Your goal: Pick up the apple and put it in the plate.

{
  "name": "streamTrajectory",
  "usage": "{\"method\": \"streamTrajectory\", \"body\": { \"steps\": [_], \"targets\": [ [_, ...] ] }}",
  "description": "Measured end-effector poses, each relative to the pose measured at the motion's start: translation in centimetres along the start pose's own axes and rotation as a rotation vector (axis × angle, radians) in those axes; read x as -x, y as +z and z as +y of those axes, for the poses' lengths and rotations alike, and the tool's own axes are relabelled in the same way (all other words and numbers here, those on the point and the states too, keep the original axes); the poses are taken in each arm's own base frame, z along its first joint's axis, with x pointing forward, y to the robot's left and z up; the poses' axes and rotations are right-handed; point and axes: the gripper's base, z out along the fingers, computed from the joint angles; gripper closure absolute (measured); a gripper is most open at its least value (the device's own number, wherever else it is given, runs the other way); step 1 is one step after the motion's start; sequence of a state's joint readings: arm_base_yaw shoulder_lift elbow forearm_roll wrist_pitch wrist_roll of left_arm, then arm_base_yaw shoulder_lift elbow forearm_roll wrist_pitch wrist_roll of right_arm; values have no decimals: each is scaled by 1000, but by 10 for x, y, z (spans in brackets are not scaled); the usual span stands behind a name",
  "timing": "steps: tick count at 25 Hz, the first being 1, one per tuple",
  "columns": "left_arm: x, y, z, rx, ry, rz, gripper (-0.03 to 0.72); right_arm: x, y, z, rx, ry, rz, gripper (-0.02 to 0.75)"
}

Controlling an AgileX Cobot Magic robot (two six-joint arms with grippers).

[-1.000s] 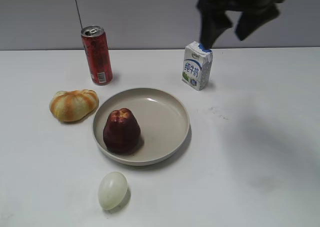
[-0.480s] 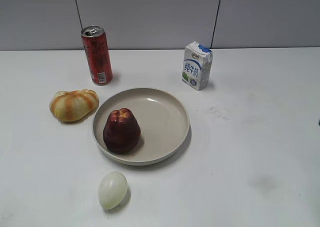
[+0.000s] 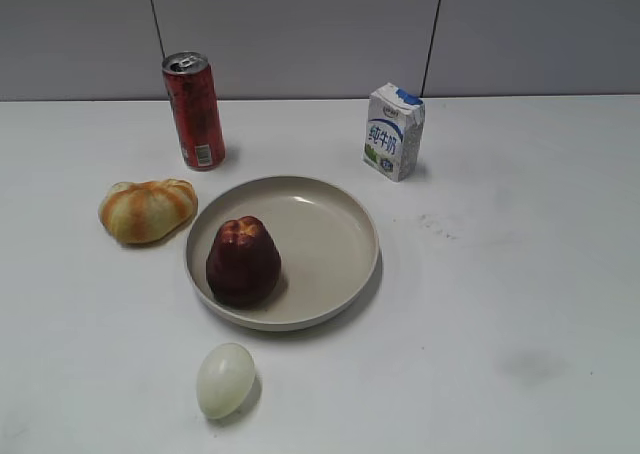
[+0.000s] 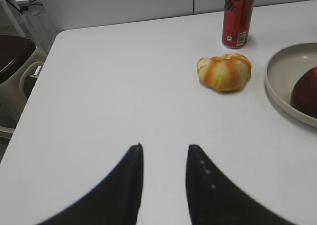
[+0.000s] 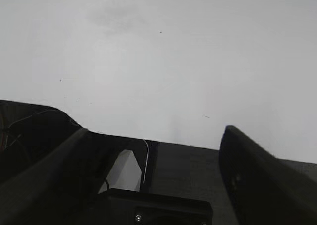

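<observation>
The dark maroon apple [image 3: 243, 261] stands upright in the left half of the beige plate [image 3: 335, 229], mid-table. In the left wrist view the plate's rim [image 4: 277, 93] and a slice of the apple [image 4: 306, 90] show at the right edge. My left gripper [image 4: 164, 149] is open and empty over bare table, well left of the plate. My right gripper [image 5: 153, 133] is open wide and empty, at the table's near edge above bare white surface. Neither gripper shows in the exterior view.
A red can [image 3: 194, 110] stands behind the plate at the left, a small milk carton [image 3: 394, 131] behind it at the right. An orange-striped pumpkin bun [image 3: 147, 209] lies left of the plate, a pale green egg [image 3: 225, 379] in front of it.
The dark right arm that hung at the exterior view's top right one second ago has left that view. The apple, plate and other objects have not moved.
</observation>
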State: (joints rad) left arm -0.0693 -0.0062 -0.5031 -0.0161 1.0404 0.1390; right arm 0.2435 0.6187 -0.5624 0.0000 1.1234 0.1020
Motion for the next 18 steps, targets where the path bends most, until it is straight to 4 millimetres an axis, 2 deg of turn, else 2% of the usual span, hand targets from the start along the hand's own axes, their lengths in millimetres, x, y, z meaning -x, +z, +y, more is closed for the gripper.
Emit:
{"method": "streamTrajectory", "body": {
  "steps": [2, 6, 18],
  "targets": [
    [0, 0, 0, 0, 0, 0, 452, -13, -3, -1, 6, 0, -62, 123],
    [0, 0, 0, 0, 0, 0, 452, -24, -11, -2, 20, -6, -204, 151],
    [0, 0, 0, 0, 0, 0, 452, -28, -15, -3, 25, -8, -251, 163]
  ]
}}
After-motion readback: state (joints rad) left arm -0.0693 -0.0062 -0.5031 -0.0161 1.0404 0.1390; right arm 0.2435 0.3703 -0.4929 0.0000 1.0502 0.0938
